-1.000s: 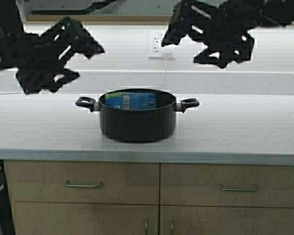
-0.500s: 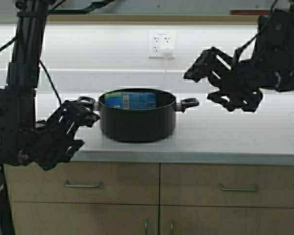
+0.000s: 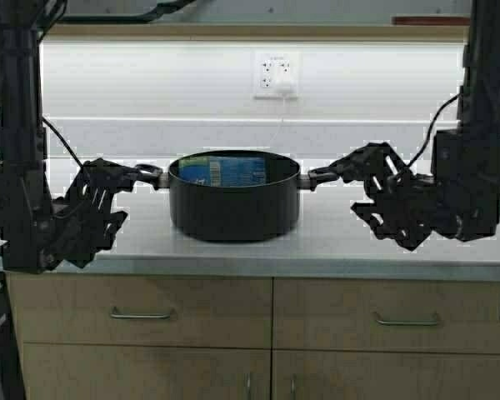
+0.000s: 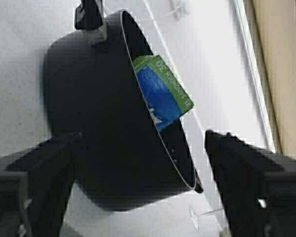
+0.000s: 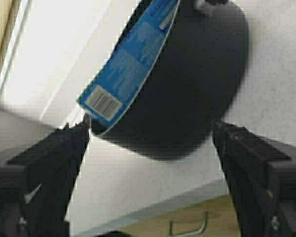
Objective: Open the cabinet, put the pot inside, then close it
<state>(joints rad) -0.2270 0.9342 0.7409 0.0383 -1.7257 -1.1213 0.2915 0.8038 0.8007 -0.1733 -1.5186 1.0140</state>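
Both my end effectors spread wide, flanking the pot (image 3: 233, 198) on the worktop (image 3: 333, 246).
Left end effector (image 3: 121, 179) at its left handle, right end effector (image 3: 350, 179) at the right, neither gripping; wrist views show empty fingers (image 4: 246, 168), blue label (image 5: 133, 59).

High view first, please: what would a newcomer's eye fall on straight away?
The black pot stands mid-countertop, a blue label inside its rim. The left hand and the right hand, both open, flank it, each level with a loop handle. Behind, a wall outlet with a plugged-in cord.
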